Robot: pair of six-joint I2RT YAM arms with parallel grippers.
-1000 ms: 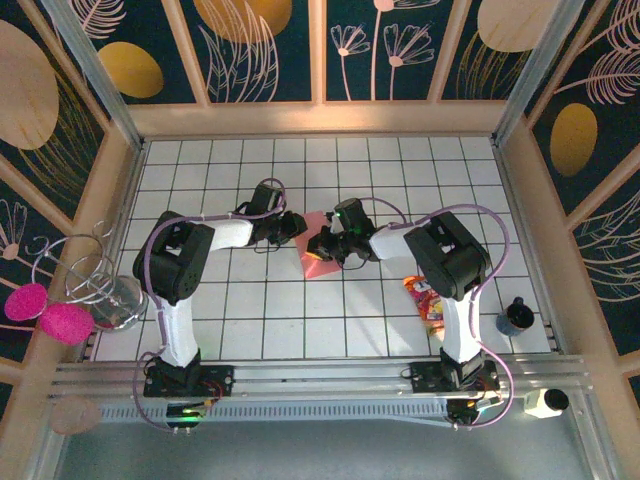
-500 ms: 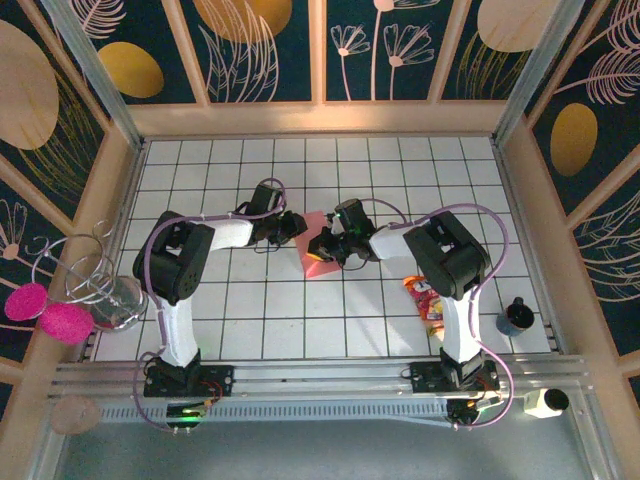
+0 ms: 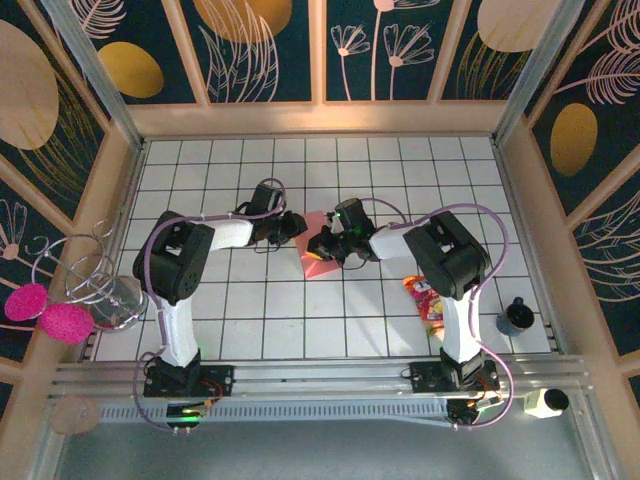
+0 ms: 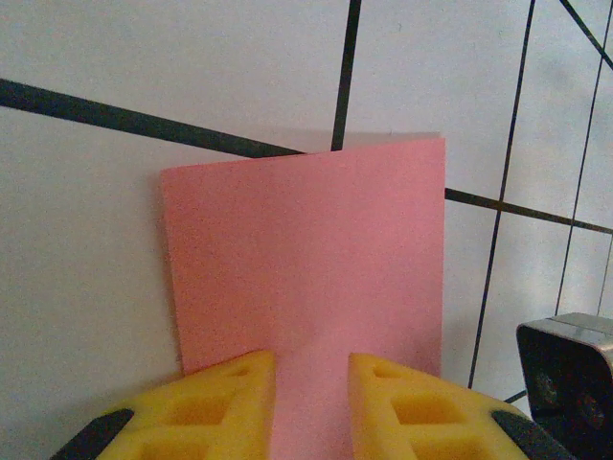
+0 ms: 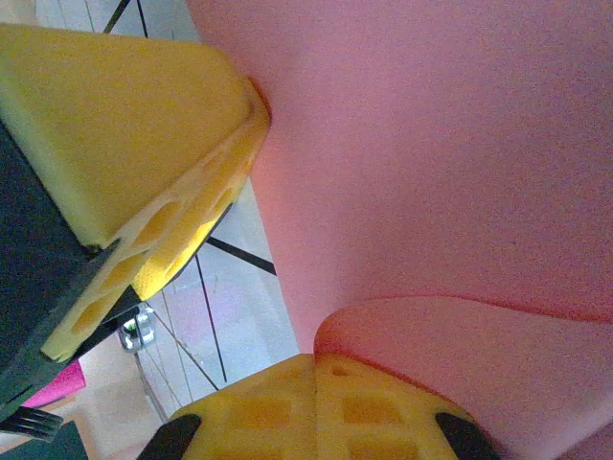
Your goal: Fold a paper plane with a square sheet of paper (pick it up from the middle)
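Top external: puts the thin salmon-pink square sheet of paper [image 3: 316, 264] near the middle of the white tiled tabletop [image 3: 250, 310], between the left pincer [image 3: 298, 228] and the right pincer [image 3: 323, 247], both right at it. Left wrist: looks onto a flat pink panel with a straight far edge, yellow fingers [image 4: 230, 402] a little apart over its near edge, clamping nothing. Right wrist: finds yellow pads [image 5: 268, 417] pressed together on a curled lip of the sheet. Reads as an early fold in hand, narrower than a full square from above. No sharp tip, centre crease or dart yet. Leaves nose, wings and final crease to do. Keeps the crinkly red and yellow snack packet [image 3: 425, 298] well apart.
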